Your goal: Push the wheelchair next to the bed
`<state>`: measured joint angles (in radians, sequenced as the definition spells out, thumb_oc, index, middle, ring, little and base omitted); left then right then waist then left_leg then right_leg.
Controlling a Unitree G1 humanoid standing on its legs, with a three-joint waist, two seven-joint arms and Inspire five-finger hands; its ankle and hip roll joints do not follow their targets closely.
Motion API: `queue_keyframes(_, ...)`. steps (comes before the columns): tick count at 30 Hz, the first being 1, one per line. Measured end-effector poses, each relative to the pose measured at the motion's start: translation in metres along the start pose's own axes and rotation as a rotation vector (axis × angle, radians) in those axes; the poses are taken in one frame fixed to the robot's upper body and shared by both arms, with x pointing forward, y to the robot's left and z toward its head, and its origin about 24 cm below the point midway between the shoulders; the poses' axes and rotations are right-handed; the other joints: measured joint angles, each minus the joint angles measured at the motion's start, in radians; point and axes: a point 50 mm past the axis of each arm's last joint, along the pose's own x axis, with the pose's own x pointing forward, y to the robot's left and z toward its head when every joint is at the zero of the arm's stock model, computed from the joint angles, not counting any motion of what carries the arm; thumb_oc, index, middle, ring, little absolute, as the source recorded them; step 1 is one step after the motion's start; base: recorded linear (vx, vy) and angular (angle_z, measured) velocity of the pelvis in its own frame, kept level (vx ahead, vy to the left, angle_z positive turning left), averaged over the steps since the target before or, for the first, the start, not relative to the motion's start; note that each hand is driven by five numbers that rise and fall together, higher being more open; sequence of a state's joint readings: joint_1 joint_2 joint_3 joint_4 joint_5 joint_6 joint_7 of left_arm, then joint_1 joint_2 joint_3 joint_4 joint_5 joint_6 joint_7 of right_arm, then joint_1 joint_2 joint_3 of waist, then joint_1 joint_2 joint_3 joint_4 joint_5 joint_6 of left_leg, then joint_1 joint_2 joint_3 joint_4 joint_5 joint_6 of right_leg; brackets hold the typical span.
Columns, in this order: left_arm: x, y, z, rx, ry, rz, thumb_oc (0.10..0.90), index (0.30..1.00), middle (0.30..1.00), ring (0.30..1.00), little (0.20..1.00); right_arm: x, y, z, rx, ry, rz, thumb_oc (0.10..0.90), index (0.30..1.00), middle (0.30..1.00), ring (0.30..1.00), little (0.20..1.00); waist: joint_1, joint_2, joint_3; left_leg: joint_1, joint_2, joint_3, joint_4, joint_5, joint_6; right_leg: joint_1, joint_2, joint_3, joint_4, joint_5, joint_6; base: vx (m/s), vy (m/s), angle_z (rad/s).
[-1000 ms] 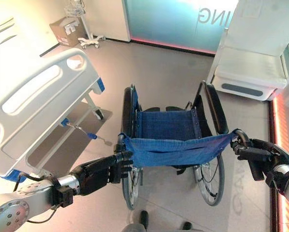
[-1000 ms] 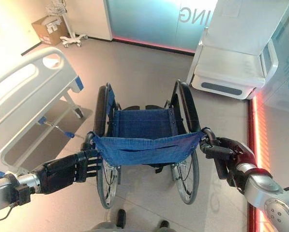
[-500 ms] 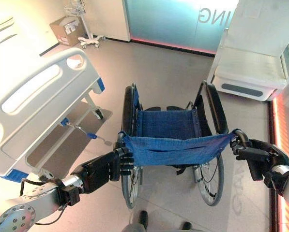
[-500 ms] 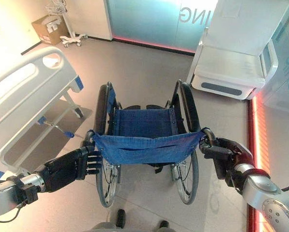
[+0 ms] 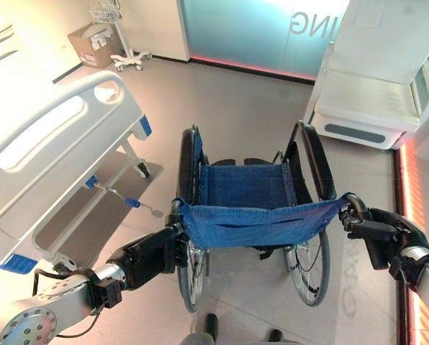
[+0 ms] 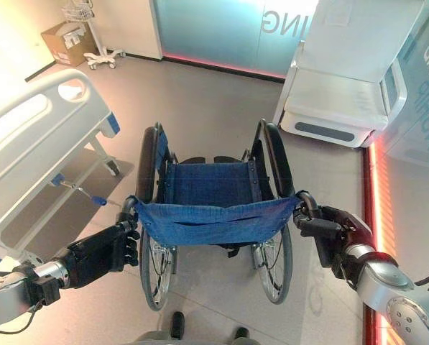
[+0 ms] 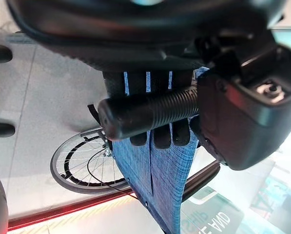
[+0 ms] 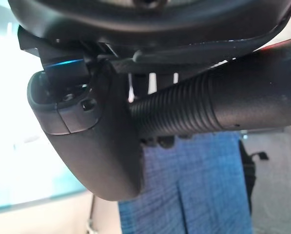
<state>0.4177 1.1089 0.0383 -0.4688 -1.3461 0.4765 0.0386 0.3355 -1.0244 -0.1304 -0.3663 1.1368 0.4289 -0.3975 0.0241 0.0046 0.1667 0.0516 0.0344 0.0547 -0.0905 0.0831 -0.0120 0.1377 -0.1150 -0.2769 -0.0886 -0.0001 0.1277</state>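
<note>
Gripping both push handles: left hand (image 5: 151,251) fingers (image 7: 161,136) are curling round the left grip (image 7: 147,113), right hand (image 5: 379,233) fingers are wrapping the right grip (image 8: 203,109). Wheelchair (image 5: 251,208) is standing on the floor (image 5: 250,108) between the fingers, its seat beyond them. Bed (image 5: 52,154) is lying beyond the left fingers, apart from the left wheel.

Bed (image 5: 52,154) cut off at left edge (head end unseen), wheelchair (image 5: 254,194) footrests showing just beyond seat's front edge.

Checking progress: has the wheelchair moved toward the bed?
No. The wheelchair keeps the same gap to the bed footboard; the whole view shifted slightly.
</note>
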Motion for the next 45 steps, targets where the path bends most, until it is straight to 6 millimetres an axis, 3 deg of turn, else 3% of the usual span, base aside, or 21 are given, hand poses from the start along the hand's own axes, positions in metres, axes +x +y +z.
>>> queue_keyframes(12,0.002,0.000,0.002,-0.034,-0.068,0.093,0.400,0.300,0.300,0.300,0.300,0.008,0.012,0.001,-0.029,-0.014,0.036,0.400,0.300,0.300,0.300,0.300,0.002,-0.014,0.007,-0.008,0.023,0.004,0.022,0.003,-0.015,-0.003,0.024,0.005,0.000,-0.006,-0.011,0.04,-0.147,-0.02)
queue_keyframes(15,0.003,0.005,0.011,-0.035,-0.114,0.128,0.400,0.300,0.300,0.300,0.300,0.022,0.023,0.002,-0.029,-0.007,0.068,0.400,0.300,0.300,0.300,0.300,0.023,-0.050,0.043,-0.043,0.047,0.012,0.145,-0.030,-0.058,-0.037,0.033,0.027,0.082,-0.055,-0.046,0.12,-0.195,-0.17)
queue_keyframes(17,0.005,0.009,0.030,-0.022,-0.184,0.154,0.400,0.300,0.300,0.300,0.300,0.030,0.033,0.012,-0.038,-0.039,0.090,0.400,0.300,0.300,0.300,0.300,0.058,-0.090,0.127,-0.134,0.051,0.030,0.387,-0.029,-0.080,-0.071,0.025,0.072,0.207,-0.105,-0.076,0.15,-0.048,-0.25)
queue_keyframes(18,0.006,0.010,0.032,-0.027,-0.194,0.160,0.400,0.300,0.300,0.300,0.300,0.031,0.035,0.013,-0.043,-0.047,0.092,0.400,0.300,0.300,0.300,0.300,0.065,-0.095,0.141,-0.148,0.054,0.035,0.425,-0.020,-0.093,-0.070,0.022,0.076,0.216,-0.109,-0.082,0.20,0.033,-0.19)
queue_keyframes(20,0.009,0.015,0.025,-0.096,-0.202,0.182,0.400,0.300,0.300,0.300,0.300,0.032,0.041,0.014,-0.049,-0.074,0.111,0.400,0.300,0.300,0.300,0.300,0.086,-0.075,0.159,-0.187,0.054,0.001,0.514,-0.021,-0.105,-0.061,0.029,0.117,0.236,-0.114,-0.093,0.24,0.058,-0.37)
queue_keyframes(21,0.010,0.015,0.022,-0.110,-0.198,0.183,0.400,0.300,0.300,0.300,0.300,0.032,0.041,0.015,-0.054,-0.079,0.116,0.400,0.300,0.300,0.300,0.300,0.089,-0.068,0.159,-0.184,0.047,-0.005,0.494,-0.023,-0.105,-0.063,0.030,0.129,0.237,-0.114,-0.094,0.31,0.070,-0.38)
queue_keyframes(24,0.011,0.013,0.017,-0.146,-0.197,0.179,0.400,0.300,0.300,0.300,0.300,0.032,0.039,0.025,-0.102,-0.120,0.120,0.400,0.300,0.300,0.300,0.300,0.099,-0.039,0.172,-0.149,0.029,-0.025,0.262,-0.022,-0.107,-0.077,0.048,0.203,0.237,-0.107,-0.104,0.42,0.117,-0.35)
queue_keyframes(26,0.013,0.012,0.015,-0.159,-0.197,0.165,0.400,0.300,0.300,0.300,0.300,0.035,0.037,0.028,-0.100,-0.124,0.119,0.400,0.300,0.300,0.300,0.300,0.103,-0.030,0.176,-0.145,0.044,-0.030,0.185,-0.020,-0.111,-0.076,0.058,0.233,0.236,-0.107,-0.103,0.38,0.128,-0.42)
queue_keyframes(28,0.016,0.008,0.010,-0.182,-0.192,0.141,0.400,0.300,0.300,0.300,0.300,0.038,0.033,0.031,-0.106,-0.128,0.106,0.400,0.300,0.300,0.300,0.300,0.106,-0.009,0.177,-0.141,0.057,-0.052,0.184,-0.029,-0.115,-0.075,0.060,0.246,0.229,-0.107,-0.102,0.32,0.132,-0.55)
queue_keyframes(29,0.019,0.003,0.006,-0.202,-0.186,0.117,0.400,0.300,0.300,0.300,0.300,0.037,0.029,0.037,-0.130,-0.139,0.093,0.400,0.300,0.300,0.300,0.300,0.112,0.030,0.170,-0.136,0.077,-0.048,0.182,-0.051,-0.110,-0.056,0.077,0.245,0.212,-0.102,-0.077,0.26,0.147,-0.66)
queue_keyframes(30,0.019,0.002,0.006,-0.198,-0.185,0.112,0.400,0.300,0.300,0.300,0.300,0.037,0.029,0.038,-0.132,-0.143,0.091,0.400,0.300,0.300,0.300,0.300,0.128,0.033,0.171,-0.135,0.073,-0.034,0.189,-0.047,-0.104,-0.064,0.074,0.247,0.240,-0.113,-0.092,0.30,0.170,-0.90)
queue_keyframes(31,0.019,0.003,0.009,-0.184,-0.193,0.114,0.400,0.300,0.300,0.300,0.300,0.038,0.030,0.040,-0.136,-0.150,0.089,0.400,0.300,0.300,0.300,0.300,0.149,0.026,0.169,-0.137,0.059,-0.015,0.185,-0.047,-0.103,-0.096,0.073,0.214,0.391,-0.166,-0.071,0.31,0.171,-0.57)
queue_keyframes(32,0.019,0.004,0.010,-0.180,-0.197,0.117,0.400,0.300,0.300,0.300,0.300,0.038,0.030,0.040,-0.141,-0.151,0.090,0.400,0.300,0.300,0.300,0.300,0.145,0.015,0.163,-0.136,0.043,-0.021,0.183,-0.047,-0.103,-0.088,0.067,0.195,0.410,-0.202,-0.078,0.35,0.174,-0.39)
queue_keyframes(33,0.020,0.004,0.015,-0.170,-0.217,0.122,0.400,0.300,0.300,0.300,0.300,0.039,0.031,0.044,-0.139,-0.163,0.094,0.400,0.300,0.300,0.300,0.300,0.142,-0.003,0.163,-0.149,0.005,-0.022,0.197,-0.037,-0.090,-0.032,0.054,0.167,0.323,-0.245,-0.058,0.46,0.221,0.10)
queue_keyframes(35,0.025,0.006,0.018,-0.176,-0.234,0.126,0.400,0.300,0.300,0.300,0.300,0.040,0.034,0.043,-0.122,-0.167,0.094,0.400,0.300,0.300,0.300,0.300,0.123,0.000,0.162,-0.176,-0.004,-0.036,0.262,-0.042,-0.082,0.007,0.053,0.152,0.278,-0.235,-0.058,0.40,0.192,0.12)
queue_keyframes(39,0.026,0.005,0.022,-0.165,-0.256,0.104,0.400,0.300,0.300,0.300,0.300,0.039,0.030,0.034,-0.111,-0.137,0.084,0.400,0.300,0.300,0.300,0.300,0.120,-0.050,0.146,-0.177,-0.058,-0.036,0.325,-0.085,0.033,0.041,0.009,0.130,0.291,-0.265,-0.012,0.37,0.220,0.08)
queue_keyframes(40,0.026,0.005,0.024,-0.152,-0.262,0.101,0.400,0.300,0.300,0.300,0.300,0.039,0.031,0.033,-0.103,-0.142,0.081,0.400,0.300,0.300,0.300,0.300,0.113,-0.063,0.141,-0.176,-0.081,-0.036,0.332,-0.097,0.047,0.041,-0.012,0.120,0.310,-0.282,0.007,0.39,0.235,0.19)
queue_keyframes(42,0.027,0.003,0.027,-0.145,-0.269,0.078,0.400,0.300,0.300,0.300,0.300,0.039,0.028,0.036,-0.093,-0.153,0.063,0.400,0.300,0.300,0.300,0.300,0.096,-0.061,0.141,-0.169,-0.105,-0.054,0.329,-0.108,0.062,0.020,-0.035,0.106,0.384,-0.293,0.019,0.25,0.147,0.26)
queue_keyframes(45,0.025,0.004,0.035,-0.122,-0.302,0.070,0.400,0.300,0.300,0.300,0.300,0.041,0.025,0.038,-0.086,-0.155,0.032,0.400,0.300,0.300,0.300,0.300,0.098,-0.058,0.140,-0.150,-0.108,-0.078,0.319,-0.118,0.071,-0.071,-0.054,0.115,0.592,-0.293,0.022,0.24,0.080,0.23)
